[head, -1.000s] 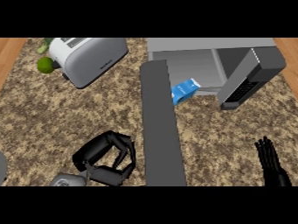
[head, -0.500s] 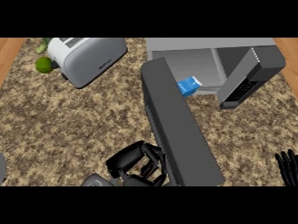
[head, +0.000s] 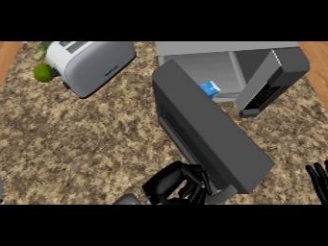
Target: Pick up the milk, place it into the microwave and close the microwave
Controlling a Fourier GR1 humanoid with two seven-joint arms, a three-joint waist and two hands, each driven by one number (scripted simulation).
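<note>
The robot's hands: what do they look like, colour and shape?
The left hand is glossy black, with thick jointed fingers and a thumb, on a grey forearm barely showing at the lower edge. The right hand is also black, showing slim fingers. No cables or markings are visible.

The counter [head: 74, 139] is showing a speckled brown and tan granite pattern, with orange-brown wood at its left and right edges. The microwave [head: 266, 72] is showing grey, its door [head: 209, 129] a darker grey. The milk [head: 209, 89] inside is showing blue and white. The toaster [head: 95, 65] at far left is gleaming silver-white, beside a green fruit [head: 44, 73]. Both hands, left [head: 177, 185] and right [head: 327, 181], are showing black.
</note>
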